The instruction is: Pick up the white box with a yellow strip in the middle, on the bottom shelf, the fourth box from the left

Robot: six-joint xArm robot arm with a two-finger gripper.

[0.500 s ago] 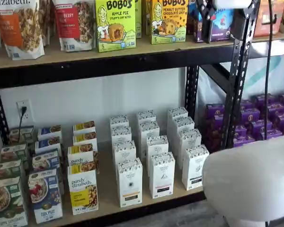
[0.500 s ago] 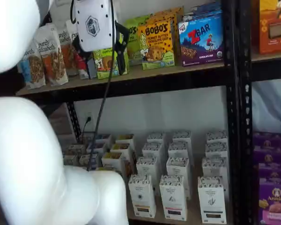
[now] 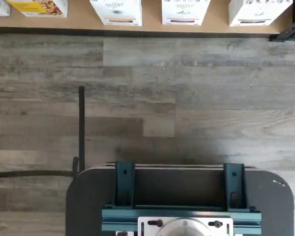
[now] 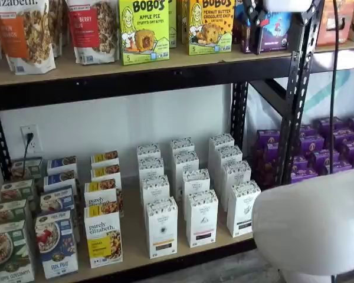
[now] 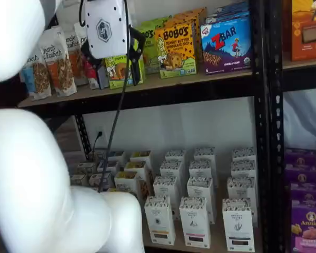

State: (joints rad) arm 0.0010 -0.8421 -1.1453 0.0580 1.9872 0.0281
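Note:
The white box (image 4: 162,227) stands at the front of its row on the bottom shelf (image 4: 183,257), right of the white and yellow "purely elizabeth" box (image 4: 104,240). It also shows in a shelf view (image 5: 159,220) and in the wrist view (image 3: 116,11), at the board's edge (image 3: 78,20). My gripper (image 5: 111,66) hangs high in front of the upper shelf, far above the white box. Its two black fingers are apart, with nothing between them. In a shelf view it shows only at the top edge (image 4: 255,23).
Like white cartons (image 4: 202,217) stand in rows right of the white box. Granola bags (image 4: 26,32) and Bobo's boxes (image 4: 143,29) fill the upper board. A black upright (image 4: 295,94) and purple boxes (image 4: 324,150) are at the right. My white arm (image 5: 31,174) looms in front.
The gripper has shifted only very slightly in front of the upper shelf. The boxes have not moved.

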